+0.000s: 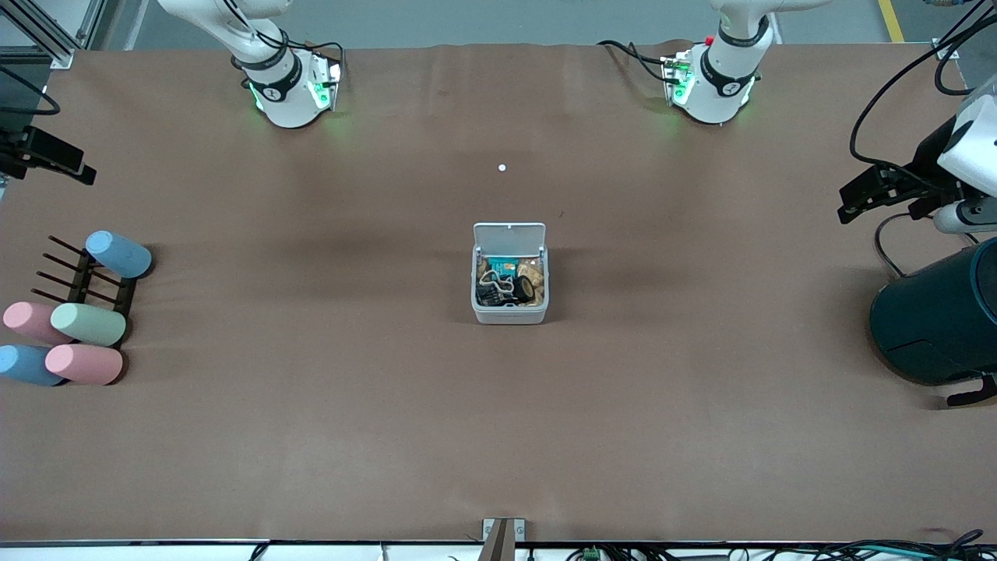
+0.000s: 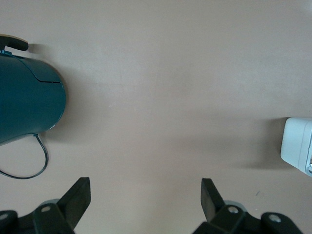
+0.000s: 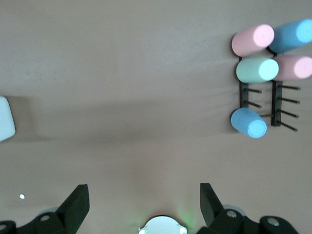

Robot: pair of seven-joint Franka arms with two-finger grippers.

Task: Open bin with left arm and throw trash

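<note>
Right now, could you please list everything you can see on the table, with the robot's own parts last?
box: one, white, open, table's middle.
trash: several bits, black, beige and teal, in the box.
white dot: one, farther from the front camera than the box.
cylinders: five, pink, blue, green, at the right arm's end.
rack: one, black, under the cylinders.
teal bin: one, left arm's end.
left gripper: open, above bare table.
right gripper: open, waiting.
</note>
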